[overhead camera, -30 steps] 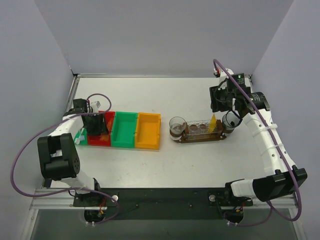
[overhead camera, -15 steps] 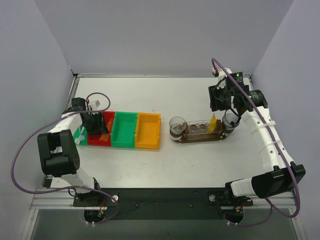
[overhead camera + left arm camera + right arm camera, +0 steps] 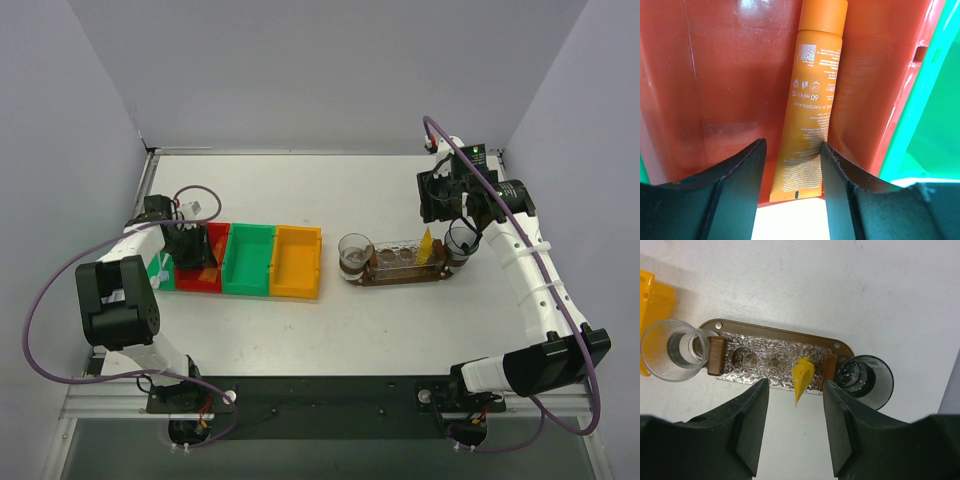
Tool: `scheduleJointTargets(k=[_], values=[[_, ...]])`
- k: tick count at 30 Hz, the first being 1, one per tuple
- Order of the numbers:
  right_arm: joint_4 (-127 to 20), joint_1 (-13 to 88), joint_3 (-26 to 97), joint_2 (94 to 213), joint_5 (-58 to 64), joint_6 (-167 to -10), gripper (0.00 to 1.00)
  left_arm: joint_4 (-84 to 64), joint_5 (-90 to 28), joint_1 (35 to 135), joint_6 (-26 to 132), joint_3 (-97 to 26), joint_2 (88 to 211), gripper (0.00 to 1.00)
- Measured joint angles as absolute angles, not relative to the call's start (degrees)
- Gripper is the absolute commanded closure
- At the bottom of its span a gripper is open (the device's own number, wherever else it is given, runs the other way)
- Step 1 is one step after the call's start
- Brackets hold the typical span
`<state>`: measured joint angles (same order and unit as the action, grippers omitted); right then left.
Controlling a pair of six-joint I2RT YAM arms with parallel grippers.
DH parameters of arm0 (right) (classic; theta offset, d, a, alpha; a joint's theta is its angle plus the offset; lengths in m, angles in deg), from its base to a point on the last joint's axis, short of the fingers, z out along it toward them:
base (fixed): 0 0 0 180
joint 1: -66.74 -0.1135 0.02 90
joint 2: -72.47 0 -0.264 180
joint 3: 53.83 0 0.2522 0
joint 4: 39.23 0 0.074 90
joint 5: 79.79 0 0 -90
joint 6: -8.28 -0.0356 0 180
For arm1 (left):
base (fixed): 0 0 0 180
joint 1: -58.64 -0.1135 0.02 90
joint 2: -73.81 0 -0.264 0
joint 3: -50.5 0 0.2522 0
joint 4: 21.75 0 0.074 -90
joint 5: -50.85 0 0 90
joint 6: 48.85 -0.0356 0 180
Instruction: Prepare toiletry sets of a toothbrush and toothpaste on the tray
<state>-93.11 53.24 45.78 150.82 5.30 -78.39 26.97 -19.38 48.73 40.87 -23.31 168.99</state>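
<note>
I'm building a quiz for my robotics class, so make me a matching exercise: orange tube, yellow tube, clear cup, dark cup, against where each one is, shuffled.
Things:
1 orange tube
2 yellow tube
3 clear cup
4 dark cup

Places:
A at the tray's end farthest from the yellow bin
B lying in the red bin
C at the tray's end nearest the yellow bin
D standing upright on the tray

Pairs: 1-B, 2-D, 3-C, 4-A.
</note>
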Motion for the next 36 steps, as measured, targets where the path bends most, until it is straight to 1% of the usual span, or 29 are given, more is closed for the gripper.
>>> scheduleJointTargets(k=[4,7,12,15,16,18,19,28,36], values=[[-93.1,53.2,45.8,150.8,5.3,-78.4,0.58,27.0,-19.1,48.7,40.9,-23.5,169.6,0.45],[-93.1,53.2,45.8,150.8,5.3,-78.3,0.58,27.1,-18.8,48.7,40.9,-23.6,169.8,0.5],[-93.1,53.2,45.8,150.8,5.4,-78.1,0.58,27.7,-18.2,48.8,40.9,-24.0,169.9,0.63],[-93.1,53.2,45.8,150.8,5.5,-78.1,0.58,27.9,-18.3,48.7,40.9,-24.2,169.9,0.69],[-93.1,53.2,45.8,150.8,5.6,-78.0,0.58,27.9,-18.3,48.7,40.9,-24.2,169.9,0.73],[-93.1,53.2,45.8,150.8,5.7,-77.9,0.58,28.0,-18.3,48.7,40.9,-24.2,169.8,0.78],[-93.1,53.2,45.8,150.8,5.7,-77.9,0.58,28.1,-18.3,48.7,40.9,-24.2,169.7,0.82],[-93.1,53.2,45.8,150.8,5.8,-77.5,0.58,31.1,-18.9,48.7,42.0,-24.4,167.2,1.0],[-93.1,53.2,45.8,150.8,5.7,-77.5,0.58,33.2,-18.2,48.7,45.1,-25.5,161.7,1.0]])
